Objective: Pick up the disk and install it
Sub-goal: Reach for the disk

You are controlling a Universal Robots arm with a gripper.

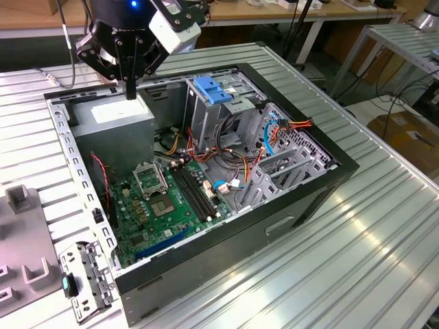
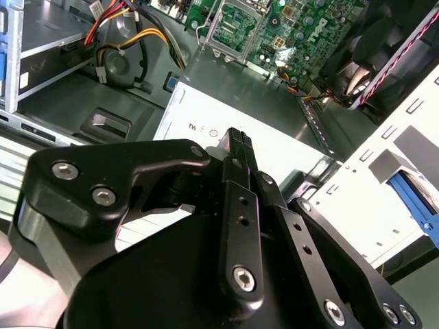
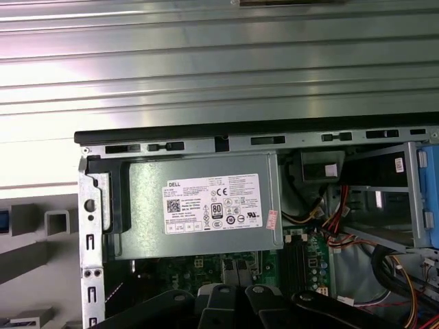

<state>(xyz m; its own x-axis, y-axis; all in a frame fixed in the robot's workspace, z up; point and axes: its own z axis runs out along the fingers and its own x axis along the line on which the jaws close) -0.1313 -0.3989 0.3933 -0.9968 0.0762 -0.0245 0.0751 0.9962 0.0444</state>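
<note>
Blue rails mark the disk (image 1: 212,91): it looks slotted upright in the grey holder outside the case, not yet in its bay. Well apart, the pincer (image 1: 130,88) hangs over the grey power supply (image 1: 113,118), pinched closed on nothing, so no grasp.

Camera layout: one off-arm, two wrist.
Exterior view looks down aslant on the whole case (image 1: 274,226) and tabletop (image 1: 370,260); first wrist view faces straight down on the grey box (image 3: 144,205); second wrist view looks close past the hand (image 2: 238,140); all share that box.
</note>
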